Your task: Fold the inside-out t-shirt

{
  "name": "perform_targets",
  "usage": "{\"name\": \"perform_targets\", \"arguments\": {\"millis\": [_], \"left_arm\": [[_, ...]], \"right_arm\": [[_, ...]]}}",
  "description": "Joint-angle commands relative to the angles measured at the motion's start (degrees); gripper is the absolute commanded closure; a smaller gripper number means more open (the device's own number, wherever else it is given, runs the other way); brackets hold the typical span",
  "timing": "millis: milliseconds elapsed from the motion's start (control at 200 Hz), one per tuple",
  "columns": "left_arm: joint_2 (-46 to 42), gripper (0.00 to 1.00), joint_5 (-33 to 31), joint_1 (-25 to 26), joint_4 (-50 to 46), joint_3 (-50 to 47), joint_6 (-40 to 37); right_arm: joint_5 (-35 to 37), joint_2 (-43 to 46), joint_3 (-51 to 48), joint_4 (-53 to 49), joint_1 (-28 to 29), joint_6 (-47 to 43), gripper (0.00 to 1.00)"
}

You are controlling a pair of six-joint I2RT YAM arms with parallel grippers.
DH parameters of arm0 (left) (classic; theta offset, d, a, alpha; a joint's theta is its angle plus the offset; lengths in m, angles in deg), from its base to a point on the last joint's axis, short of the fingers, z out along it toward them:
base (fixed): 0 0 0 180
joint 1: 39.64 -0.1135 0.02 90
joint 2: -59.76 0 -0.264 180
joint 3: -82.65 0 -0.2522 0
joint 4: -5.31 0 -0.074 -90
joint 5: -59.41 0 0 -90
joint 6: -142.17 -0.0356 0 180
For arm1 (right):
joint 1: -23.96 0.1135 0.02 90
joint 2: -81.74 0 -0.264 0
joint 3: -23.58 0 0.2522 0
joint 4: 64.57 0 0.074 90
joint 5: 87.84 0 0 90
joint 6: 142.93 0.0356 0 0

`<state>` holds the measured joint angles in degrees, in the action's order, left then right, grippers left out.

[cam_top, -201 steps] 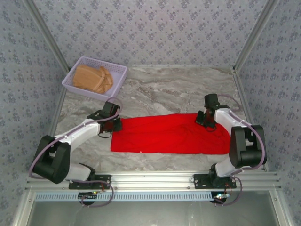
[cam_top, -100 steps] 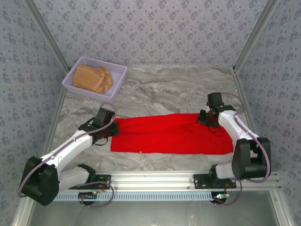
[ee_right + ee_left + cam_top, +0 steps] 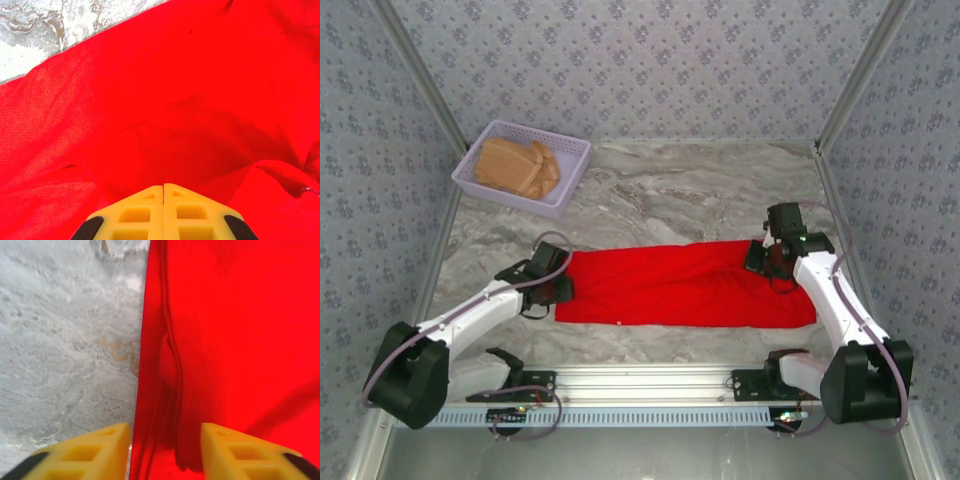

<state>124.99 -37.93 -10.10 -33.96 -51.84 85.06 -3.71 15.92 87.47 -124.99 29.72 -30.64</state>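
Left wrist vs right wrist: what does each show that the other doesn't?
Left wrist: the left tool is open, with one finger over the table and the other over the t-shirt. The shirt's seamed edge lies between them.
Right wrist: the right tool is shut, with red cloth puckering toward its tips.
Both: red t-shirt with marble table beside it.

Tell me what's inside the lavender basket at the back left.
A folded tan-brown garment lies inside the basket and takes up most of it. The basket floor under that garment, and anything that may lie beneath it, is covered and cannot be seen.
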Motion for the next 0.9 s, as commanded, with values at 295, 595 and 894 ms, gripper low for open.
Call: {"name": "perform_targets", "arguments": {"millis": [295,595,894], "left_arm": [[7.58,0.47,-0.51,5.07,4.41,11.25,-4.7],[13.91,0.45,1.84,5.37,7.39,14.33,-7.23],[19.6,0.4,1.65,1.56,9.91,12.19,-7.49]], "right_arm": [[0.05,6.05,-13.2,-0.42,16.88,19.34,0.85],[5.97,7.43,-10.0,-4.73,25.59,21.69,0.58],[4.44,-4.39,-5.23,9.66,13.72,14.25,0.55]]}}
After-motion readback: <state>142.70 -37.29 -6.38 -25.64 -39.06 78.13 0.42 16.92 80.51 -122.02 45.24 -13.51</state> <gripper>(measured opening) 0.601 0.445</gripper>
